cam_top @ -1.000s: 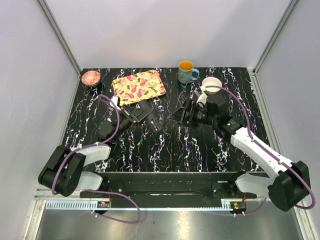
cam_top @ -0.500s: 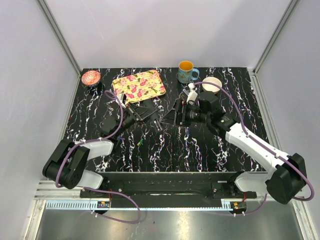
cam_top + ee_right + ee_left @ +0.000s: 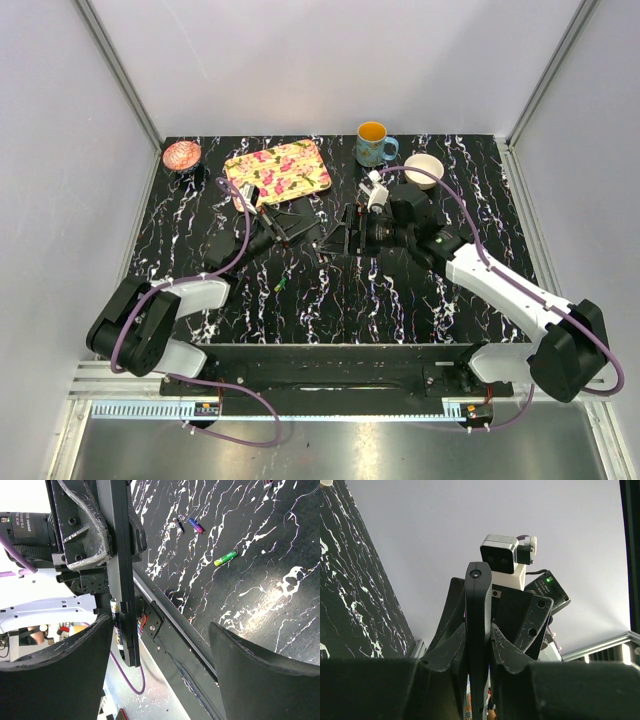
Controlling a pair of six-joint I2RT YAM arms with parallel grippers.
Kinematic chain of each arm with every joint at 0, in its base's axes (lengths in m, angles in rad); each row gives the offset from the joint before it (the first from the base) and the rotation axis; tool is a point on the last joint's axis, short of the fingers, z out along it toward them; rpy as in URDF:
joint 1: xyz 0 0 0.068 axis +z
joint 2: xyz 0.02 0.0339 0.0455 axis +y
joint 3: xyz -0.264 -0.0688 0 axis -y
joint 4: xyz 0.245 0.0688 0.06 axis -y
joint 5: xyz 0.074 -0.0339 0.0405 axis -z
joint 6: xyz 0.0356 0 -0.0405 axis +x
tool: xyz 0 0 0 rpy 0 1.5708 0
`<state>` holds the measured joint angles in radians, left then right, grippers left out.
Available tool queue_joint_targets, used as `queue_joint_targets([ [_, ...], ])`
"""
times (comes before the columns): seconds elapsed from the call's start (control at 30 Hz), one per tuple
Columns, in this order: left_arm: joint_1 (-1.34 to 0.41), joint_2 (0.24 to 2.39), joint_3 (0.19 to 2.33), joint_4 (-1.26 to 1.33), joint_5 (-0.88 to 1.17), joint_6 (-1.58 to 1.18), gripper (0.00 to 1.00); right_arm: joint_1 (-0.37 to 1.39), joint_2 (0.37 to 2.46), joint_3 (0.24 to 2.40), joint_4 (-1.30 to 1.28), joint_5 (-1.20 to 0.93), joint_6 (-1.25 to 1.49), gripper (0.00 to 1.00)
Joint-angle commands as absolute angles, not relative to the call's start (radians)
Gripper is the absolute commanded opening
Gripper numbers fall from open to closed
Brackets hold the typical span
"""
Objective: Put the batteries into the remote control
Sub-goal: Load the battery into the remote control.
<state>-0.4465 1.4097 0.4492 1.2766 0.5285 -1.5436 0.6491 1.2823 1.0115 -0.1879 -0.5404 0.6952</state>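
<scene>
The remote control (image 3: 479,625), a slim black bar, stands edge-on between the pads of my left gripper (image 3: 479,652), which is shut on it and holds it above the table. In the top view the left gripper (image 3: 288,227) carries the remote control (image 3: 319,243) towards the table's middle. My right gripper (image 3: 340,237) is open and faces the remote's free end at close range. From the right wrist, the remote control (image 3: 120,555) shows one battery (image 3: 116,622) seated in its lower end, beside the open right gripper (image 3: 160,680). Loose batteries lie on the table: a green one (image 3: 225,558), a blue-purple one (image 3: 196,525), a dark one (image 3: 177,524).
A floral tray (image 3: 278,167) lies at the back left, with a small pink dish (image 3: 182,154) in the far left corner. A teal mug (image 3: 374,145) and a white bowl (image 3: 423,167) stand at the back right. A green battery (image 3: 282,284) lies near the front.
My right gripper has moved left, closing the distance to the remote's free end. The left gripper has shifted a little right and back with the remote still in it.
</scene>
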Motion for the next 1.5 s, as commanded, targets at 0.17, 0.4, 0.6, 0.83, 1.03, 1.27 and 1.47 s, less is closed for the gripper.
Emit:
queue_joint_targets([
  [0.17,-0.457,1.405,0.488,1.578,0.552,-1.551,0.00,0.660,1.301,1.043,-0.181,-0.531,0.681,0.84],
  [0.4,-0.459,1.391,0.499,1.591,0.548,-1.565,0.00,0.661,1.324,1.035,-0.198,-0.526,0.681,0.83],
  [0.6,-0.459,1.376,0.506,1.598,0.548,-1.575,0.00,0.661,1.338,1.025,-0.193,-0.528,0.690,0.83],
  [0.83,-0.459,1.373,0.489,1.571,0.549,-1.548,0.00,0.661,1.322,1.038,-0.153,-0.554,0.719,0.86],
  [1.03,-0.459,1.393,0.480,1.601,0.546,-1.565,0.00,0.661,1.310,1.051,-0.158,-0.557,0.718,0.79],
  [1.27,-0.466,1.385,0.492,1.601,0.549,-1.574,0.00,0.661,1.322,1.031,-0.115,-0.586,0.742,0.55],
  [1.47,-0.476,1.388,0.500,1.598,0.545,-1.572,0.00,0.663,1.325,1.037,-0.112,-0.594,0.744,0.36],
])
